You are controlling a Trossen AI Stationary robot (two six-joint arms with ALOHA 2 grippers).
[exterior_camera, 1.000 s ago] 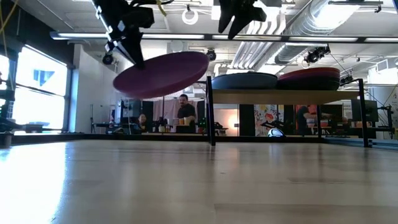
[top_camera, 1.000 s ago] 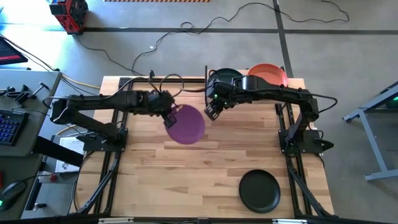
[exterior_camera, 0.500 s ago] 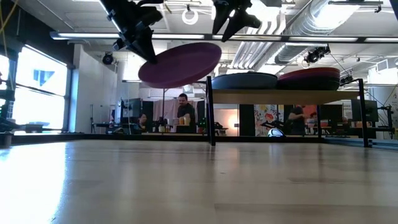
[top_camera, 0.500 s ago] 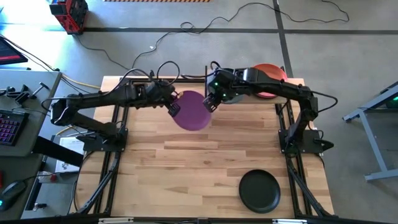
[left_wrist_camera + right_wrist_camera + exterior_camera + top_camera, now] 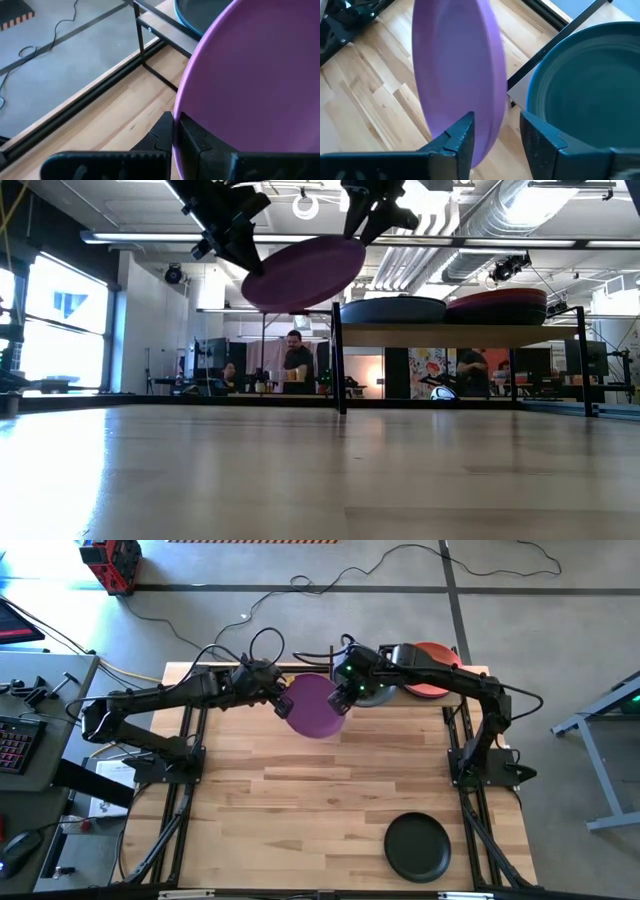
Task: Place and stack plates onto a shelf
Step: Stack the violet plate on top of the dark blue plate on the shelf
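Purple plate, clamped in our left gripper, has its right rim between our right gripper's parted fingers.

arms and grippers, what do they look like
Both arms are dark, jointed, with black cables looping off them. The left gripper has matte black, blocky, wedge-shaped fingers. The right gripper has the same black angular fingers; small green lights glow near its wrist.

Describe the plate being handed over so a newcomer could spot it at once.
Start at the shelf along the table's far edge. Left of it, the left gripper pinches a purple plate in the air, with the open right gripper at its other rim. No other plate here is purple or airborne.
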